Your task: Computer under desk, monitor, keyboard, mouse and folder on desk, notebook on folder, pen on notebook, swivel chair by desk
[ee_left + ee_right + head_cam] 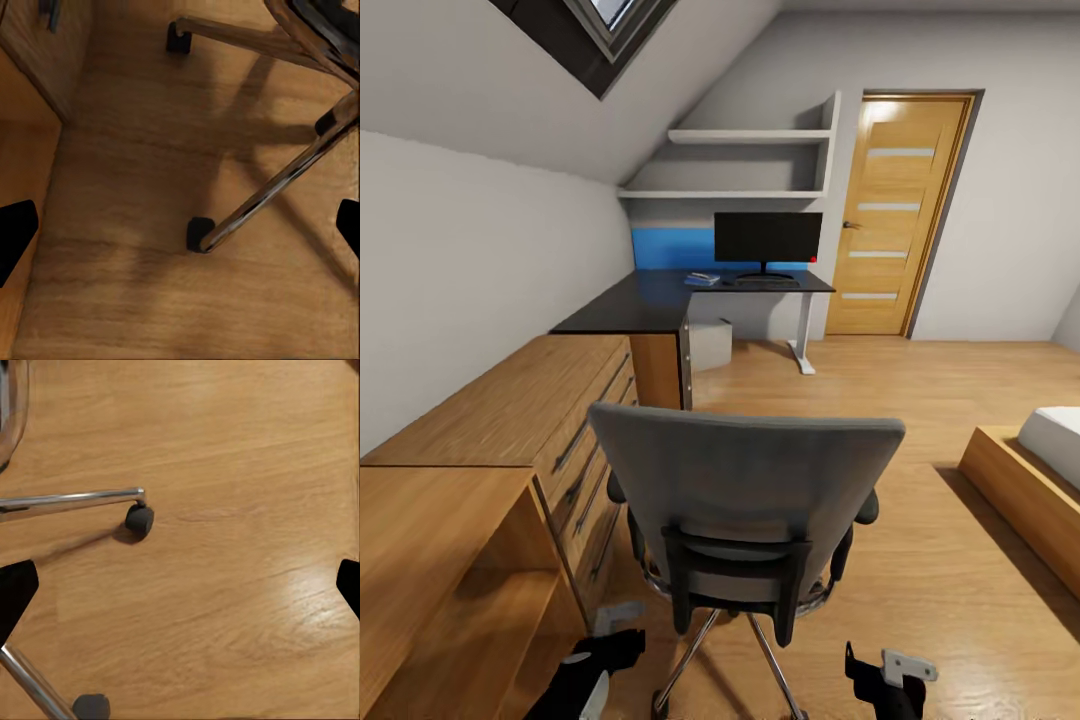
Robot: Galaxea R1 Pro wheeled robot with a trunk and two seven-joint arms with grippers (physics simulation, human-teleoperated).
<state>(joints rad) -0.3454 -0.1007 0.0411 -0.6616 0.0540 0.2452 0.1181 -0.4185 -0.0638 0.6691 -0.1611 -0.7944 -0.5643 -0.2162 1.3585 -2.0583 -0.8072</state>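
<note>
Right now the grey padded swivel chair (pixel 745 500) stands close, back toward us, shiny metal legs on the wood floor (pixel 920 560). Far off, the glossy black bench (pixel 660 298) holds the flat monitor (pixel 767 238), the keyboard (pixel 767 282) and something small and blue. Both end effectors, left (pixel 180 225) and right (pixel 180 585), hang spread wide apart, holding nothing.

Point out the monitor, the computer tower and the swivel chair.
monitor (pixel 767 238), head view, middle of the screen.
computer (pixel 712 343), head view, front face.
swivel chair (pixel 745 480), head view, rear of the backrest.
</note>
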